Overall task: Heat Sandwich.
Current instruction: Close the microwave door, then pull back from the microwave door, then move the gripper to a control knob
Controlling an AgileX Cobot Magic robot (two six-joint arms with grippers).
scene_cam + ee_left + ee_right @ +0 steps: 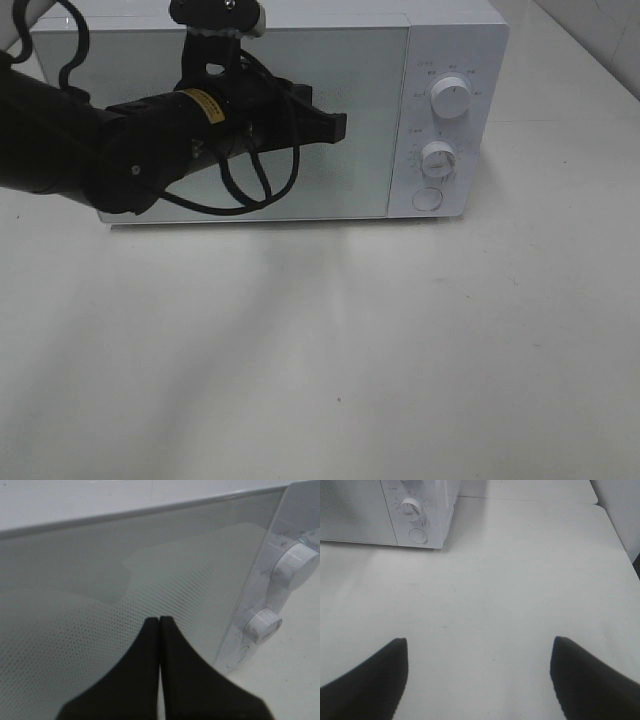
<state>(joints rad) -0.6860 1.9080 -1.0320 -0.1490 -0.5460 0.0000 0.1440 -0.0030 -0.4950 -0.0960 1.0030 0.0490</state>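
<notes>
I'm holding the left pincer [159, 619] together facing the microwave door [368, 170]; the right pincer [479, 640] is hanging apart over the worktop [520, 570].

Tiny print rings the microwave's [470, 30] dials [452, 98], too small to read. Yellow label [203, 102] on the left arm [60, 140]: just a blur.

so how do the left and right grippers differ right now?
The left gripper is shut, jaws pressed together; the right gripper is wide open. The left gripper sits close in front of the microwave door; the right gripper hangs over the table, away from it. Both are black and hold nothing.
</notes>
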